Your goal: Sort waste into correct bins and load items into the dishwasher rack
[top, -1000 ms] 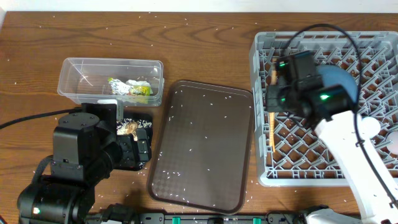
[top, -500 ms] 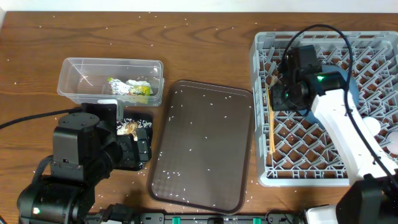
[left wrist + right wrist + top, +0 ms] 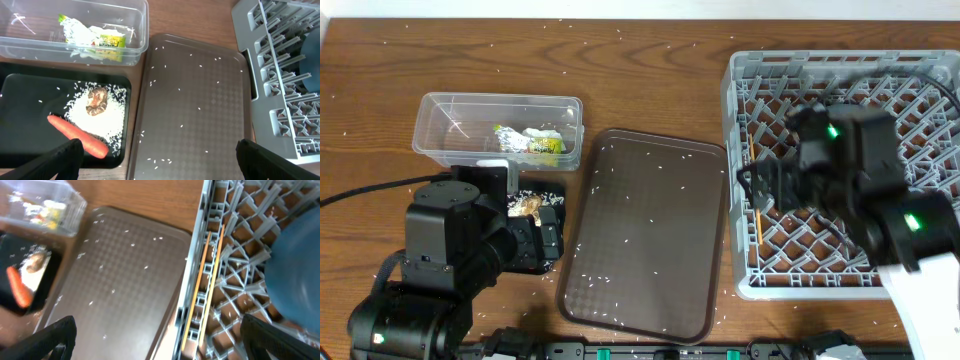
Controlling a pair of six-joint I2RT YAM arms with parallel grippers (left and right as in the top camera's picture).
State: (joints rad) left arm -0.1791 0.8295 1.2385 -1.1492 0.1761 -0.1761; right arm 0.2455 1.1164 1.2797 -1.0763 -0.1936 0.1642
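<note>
Nearest, the left gripper [image 3: 159, 150] hovers, fingers spread wide and empty, over the shallow black rectangular tray [image 3: 20, 100] holding the orange carrot [image 3: 77, 136]. Farther off, the right gripper [image 3: 758, 188], its fingers wide apart and holding nothing, hangs tilted above the large square grey plastic rack [image 3: 735, 110]. The pair of thin wooden chopsticks [image 3: 196, 287] lies inside along its wall. That load looks done, so the next move is probably to lift clear.

From overhead, the middle of the dishwasher rack [image 3: 738, 170] is covered by the right arm [image 3: 865, 175], and its right side is cut off by the frame. The black tray [image 3: 561, 212] is mostly hidden beneath the left arm [image 3: 450, 240]. The right wrist view is blurred throughout, and the blue plate [image 3: 295, 275] is cropped at its right edge.
</note>
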